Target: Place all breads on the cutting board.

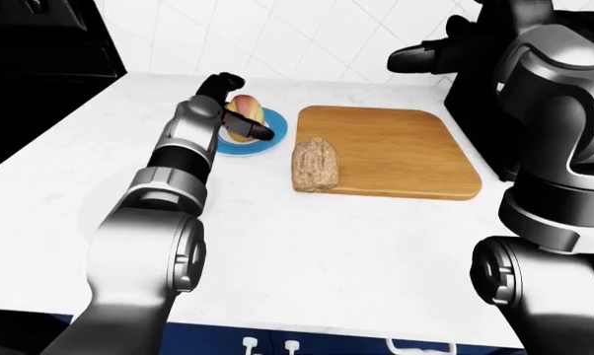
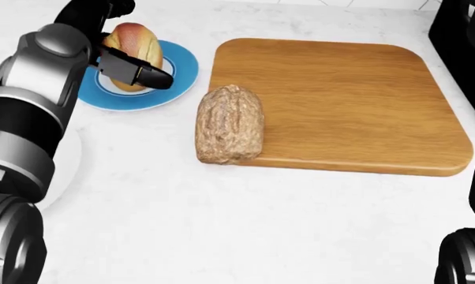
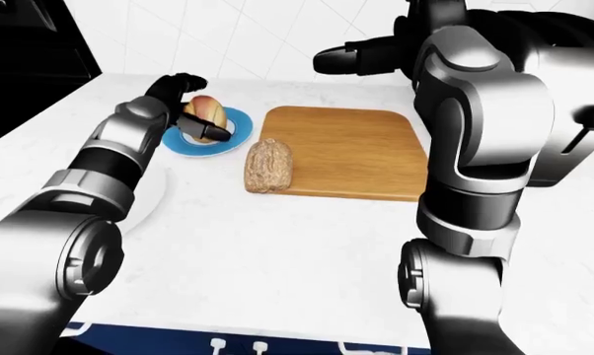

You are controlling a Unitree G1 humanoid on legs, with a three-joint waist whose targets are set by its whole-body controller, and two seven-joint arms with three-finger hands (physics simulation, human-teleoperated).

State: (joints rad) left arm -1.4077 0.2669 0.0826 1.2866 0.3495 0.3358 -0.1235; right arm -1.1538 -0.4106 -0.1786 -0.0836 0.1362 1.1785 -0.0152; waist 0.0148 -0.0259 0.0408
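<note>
Left hand (image 2: 115, 56) reaches out over the blue plate (image 2: 182, 71), black fingers (image 2: 143, 75) wrapped across the roll (image 2: 135, 38) sitting on it; one finger lies over the roll's near side, others sit behind it at the top of the head view. Grip looks closed round the roll, though whether it is lifted off the plate is not clear. Left forearm runs from lower left up toward the plate, elbow bent, grey segmented links, wrist turned inward.

Right hand (image 3: 361, 58) is raised high, dark fingers stretched out leftward in the right-eye view, above and beyond the cutting board (image 2: 356, 100); holding nothing, fingers extended rather than curled. Right upper arm and forearm are folded up, filling the right side of the eye views.

Surface: white marbled counter (image 2: 245, 231), white diagonal-tiled wall behind, a dark appliance at upper left of the left-eye view, another dark block at the right edge beside the board. Blue cabinet edge shows along the bottom.

Wooden cutting board has rounded corners and lies flat, just right of the plate. Brown seeded loaf (image 2: 229, 124) lies half on the board's left edge, half on the counter, long axis running top to bottom in the head view, nearly parallel to that edge. The roll is tan with a reddish patch, long axis roughly top to bottom too, slightly tilted.
</note>
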